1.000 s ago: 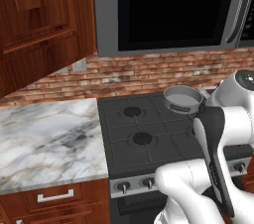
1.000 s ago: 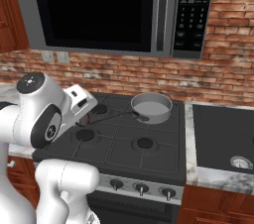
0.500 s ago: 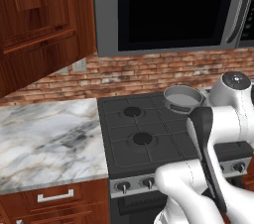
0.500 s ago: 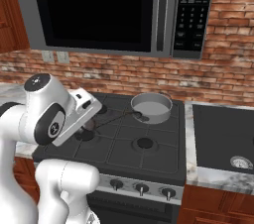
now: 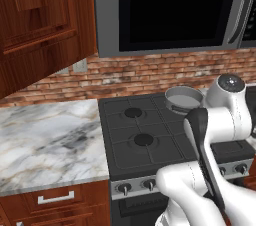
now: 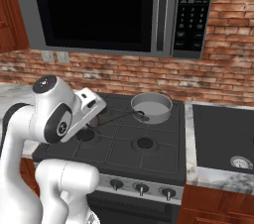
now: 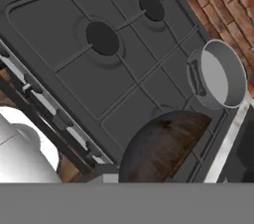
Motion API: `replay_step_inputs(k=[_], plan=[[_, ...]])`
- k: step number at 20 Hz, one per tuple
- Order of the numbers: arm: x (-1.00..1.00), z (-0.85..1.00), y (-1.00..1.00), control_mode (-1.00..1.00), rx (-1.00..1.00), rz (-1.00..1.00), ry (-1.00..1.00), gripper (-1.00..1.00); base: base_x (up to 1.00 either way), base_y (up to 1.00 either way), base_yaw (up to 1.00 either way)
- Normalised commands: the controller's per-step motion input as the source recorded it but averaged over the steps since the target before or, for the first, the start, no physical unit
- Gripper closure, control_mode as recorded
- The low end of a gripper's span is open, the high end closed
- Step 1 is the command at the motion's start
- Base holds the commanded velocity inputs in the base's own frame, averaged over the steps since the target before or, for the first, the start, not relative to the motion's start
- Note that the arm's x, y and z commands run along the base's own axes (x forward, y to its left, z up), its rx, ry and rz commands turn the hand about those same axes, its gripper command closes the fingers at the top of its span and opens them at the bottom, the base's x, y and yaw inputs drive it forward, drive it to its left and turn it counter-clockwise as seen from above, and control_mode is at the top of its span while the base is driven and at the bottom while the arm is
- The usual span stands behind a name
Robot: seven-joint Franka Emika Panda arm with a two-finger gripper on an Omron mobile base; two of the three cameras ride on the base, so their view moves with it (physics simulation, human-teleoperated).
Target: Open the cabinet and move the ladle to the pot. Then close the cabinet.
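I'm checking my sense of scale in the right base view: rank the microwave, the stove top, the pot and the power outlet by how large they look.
1. microwave
2. stove top, nearer the camera, so its lead over the rest is partly perspective
3. pot
4. power outlet

My left base view looks forward and down from behind the arm's left, the right base view from its right — both share the stove [image 5: 145, 130] and pot [image 6: 151, 107]. My hand view sits closer, angled down over the same burners.

pot [image 6: 151, 107] on stove [image 6: 124, 143], below microwave [image 6: 99, 10]
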Motion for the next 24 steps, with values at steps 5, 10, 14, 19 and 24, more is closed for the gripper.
replay_step_inputs(k=[5,10,14,19,24], plan=[[0.16,-0.48,0.00,-1.00,0.00,-0.01,-0.25,1.00,0.00,0.00,0.00],[0.23,-0.47,0.00,-1.00,0.00,-0.01,-0.20,1.00,0.00,0.00,0.00],[0.22,-0.37,-0.02,-1.00,0.00,-0.01,-0.16,1.00,0.00,0.00,0.00],[0.23,-0.29,0.00,-1.00,0.00,-0.01,-0.12,1.00,0.00,0.00,0.00],[0.27,-0.13,0.00,-1.00,0.00,-0.02,-0.07,1.00,0.00,0.00,0.00]])
